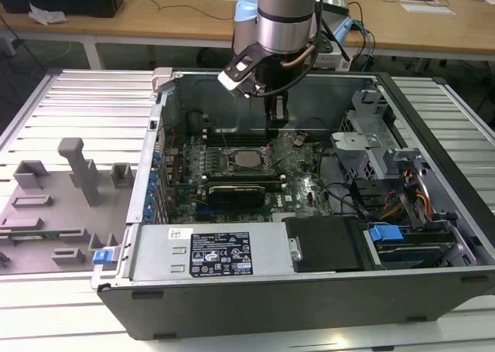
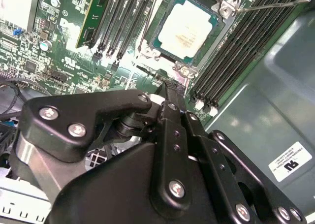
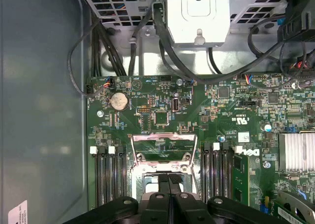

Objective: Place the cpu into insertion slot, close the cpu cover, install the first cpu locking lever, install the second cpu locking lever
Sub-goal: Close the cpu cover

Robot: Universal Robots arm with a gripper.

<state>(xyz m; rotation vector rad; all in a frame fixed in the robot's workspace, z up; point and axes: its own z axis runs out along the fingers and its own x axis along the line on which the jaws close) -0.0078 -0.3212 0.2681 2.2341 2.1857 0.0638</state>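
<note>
Inside the open computer case (image 1: 309, 305), the chip (image 2: 186, 27) sits flat in its socket (image 2: 199, 61) on the green board (image 3: 221, 115). The cover (image 3: 162, 136) stands tilted up off it, with board showing through its window. The gripper (image 3: 170, 178) hangs just beside that raised cover, its jaws pressed together with nothing between them.

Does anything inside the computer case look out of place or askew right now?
Nothing looks damaged. The cpu lies square in the insertion slot, but the cpu cover stands swung up instead of lying on the chip, and one thin locking lever sticks out over the memory slots, seemingly unlatched.
</note>
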